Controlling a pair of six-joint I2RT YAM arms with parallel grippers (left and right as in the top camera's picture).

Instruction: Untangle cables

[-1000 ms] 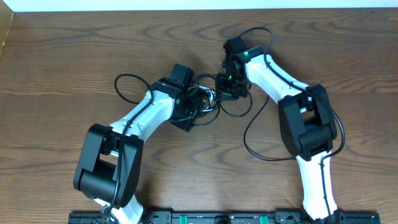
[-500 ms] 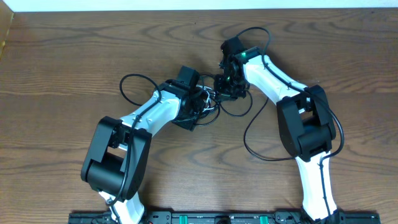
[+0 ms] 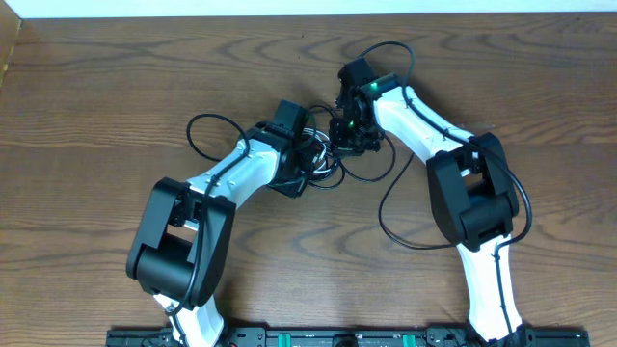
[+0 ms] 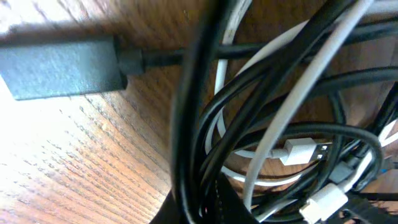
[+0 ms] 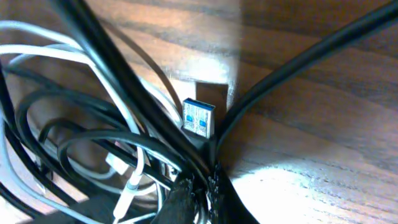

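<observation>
The left claw (image 4: pixel 202 202) is pinched tight on some black cables (image 4: pixel 205 124). The right claw (image 5: pixel 199 196) is pinched tight on black cables as well, just below a plug with a blue tip (image 5: pixel 199 118). The cables sit in one messy knot between the two claws, near the middle of the brown wood surface (image 3: pixel 96 96). A white cable (image 4: pixel 298 151) loops in and out of the black ones. A flat gray plug (image 4: pixel 62 65) lies on the wood beside the knot.
</observation>
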